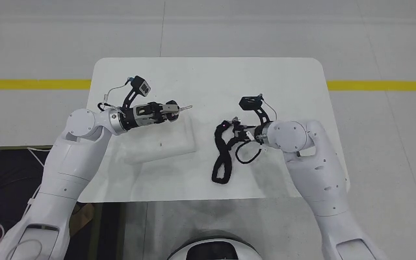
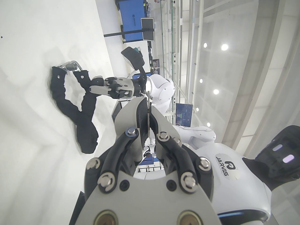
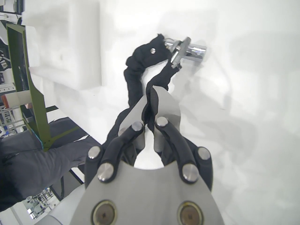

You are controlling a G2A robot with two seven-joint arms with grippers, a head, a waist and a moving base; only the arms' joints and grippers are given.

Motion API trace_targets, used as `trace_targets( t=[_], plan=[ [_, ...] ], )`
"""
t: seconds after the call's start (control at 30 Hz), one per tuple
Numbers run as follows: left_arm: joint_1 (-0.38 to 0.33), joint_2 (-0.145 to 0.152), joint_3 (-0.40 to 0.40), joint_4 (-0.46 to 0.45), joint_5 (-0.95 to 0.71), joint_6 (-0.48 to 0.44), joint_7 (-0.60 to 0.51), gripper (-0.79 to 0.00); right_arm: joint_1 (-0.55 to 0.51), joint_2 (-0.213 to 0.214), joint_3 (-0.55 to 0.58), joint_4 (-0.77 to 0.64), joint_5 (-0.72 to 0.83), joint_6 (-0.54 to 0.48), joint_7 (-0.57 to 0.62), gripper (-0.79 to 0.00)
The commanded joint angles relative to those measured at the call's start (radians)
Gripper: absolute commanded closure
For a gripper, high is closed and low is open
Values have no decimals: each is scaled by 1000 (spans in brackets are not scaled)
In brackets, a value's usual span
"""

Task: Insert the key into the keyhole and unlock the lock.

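A black fabric-sleeved chain lock point(image 1: 223, 153) lies on the white table, its silver lock cylinder point(image 3: 194, 51) at the far end of the loop. My right gripper point(image 3: 150, 97) is shut on one sleeved strand of the chain point(image 3: 161, 78) just below the cylinder. My left gripper point(image 2: 148, 104) is shut on a thin metal key point(image 2: 148, 111), seen edge-on between the pads. In the top view the key point(image 1: 184, 108) points toward the lock from the left gripper point(image 1: 173, 112), a short gap left of it. The lock point(image 2: 70, 99) and right gripper point(image 2: 98, 85) show across the table.
A white foam block point(image 1: 159, 140) lies on the table point(image 1: 286, 78) under and in front of my left gripper, left of the lock. The foam block point(image 3: 68, 45) has a shallow recess. Bare tabletop lies behind and to the right of the lock.
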Motion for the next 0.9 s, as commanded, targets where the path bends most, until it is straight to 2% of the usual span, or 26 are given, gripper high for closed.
trace_targets(
  t=[0.0,0.03,0.1,0.3,0.4,0.87],
  plan=[
    [0,0,0,0,0,0,0,0,12,-2,-8,19,-38,19,-1,-336],
    [0,0,0,0,0,0,0,0,14,-3,-9,23,-44,26,-8,-785],
    [0,0,0,0,0,0,0,0,16,-4,-14,8,-96,53,-35,-785],
    [0,0,0,0,0,0,0,0,-7,-4,17,-92,-146,145,6,-785],
    [0,0,0,0,0,0,0,0,-28,-3,34,-170,-197,187,-14,-785],
    [0,0,0,0,0,0,0,0,-45,-3,33,-181,-189,183,-18,-785]
  ],
)
